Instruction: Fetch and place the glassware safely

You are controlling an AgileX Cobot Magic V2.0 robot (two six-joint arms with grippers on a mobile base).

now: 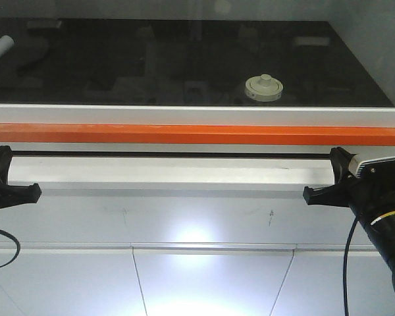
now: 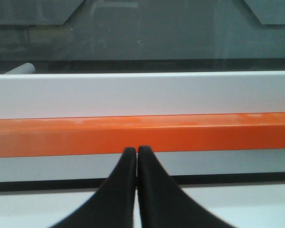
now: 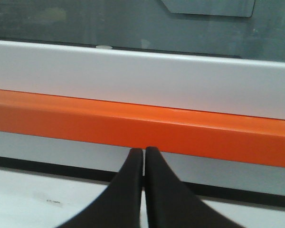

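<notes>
Fingers (image 2: 118, 190) on my left gripper (image 2: 137, 151) and right gripper (image 3: 144, 152) are pressing together, empty. The small pale round cap (image 1: 264, 88) is sitting untouched at one o'clock, so I'm judging the fetching not yet begun.

The right arm's black claw (image 3: 144, 152) has its two tapered fingers pressed together, gripping nothing, tips before a long orange horizontal bar (image 3: 190, 128). Above runs a white rail (image 3: 180, 80); a small pale round cap (image 3: 103, 47) peeks over it.
</notes>
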